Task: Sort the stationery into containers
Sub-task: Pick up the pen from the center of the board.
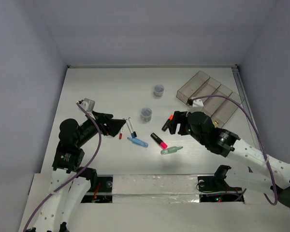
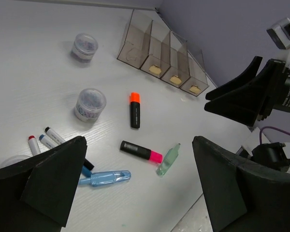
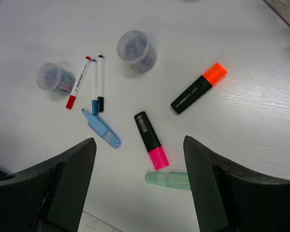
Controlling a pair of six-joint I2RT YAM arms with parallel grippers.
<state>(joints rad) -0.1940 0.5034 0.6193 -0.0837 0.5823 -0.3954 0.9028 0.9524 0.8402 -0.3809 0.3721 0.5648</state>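
Well, nothing of the stationery looks to be in the tray (image 1: pixel 198 79) of four smoky bins, so I take this for the first pick. The right gripper (image 3: pixel 139 144) hangs with its fingers spread wide and empty. From overhead it sits just beside the orange highlighter (image 3: pixel 199 88), the pen-like item nearest the tray and lying apart from the rest. That seems the sensible one to start with. Doing it well probably means turning the wrist so the fingers close across the black barrel rather than along it. The gripper should then drop straight down and pinch near the middle, so it rides level to a bin. Farther from the tray, the pink-black highlighter (image 3: pixel 151 140) has its pink end just beside the pale-green tube (image 3: pixel 168 178), and a careless descent there could nudge both. Farther again lie the light-blue marker (image 3: pixel 101 128) and the thin white pens (image 3: pixel 78 82). The round pots (image 1: pixel 158 90) stand aside, one fairly near the tray. The left gripper (image 2: pixel 138 141), likewise spread and holding nothing, hovers by the pens, on the side of the cluster away from the tray.
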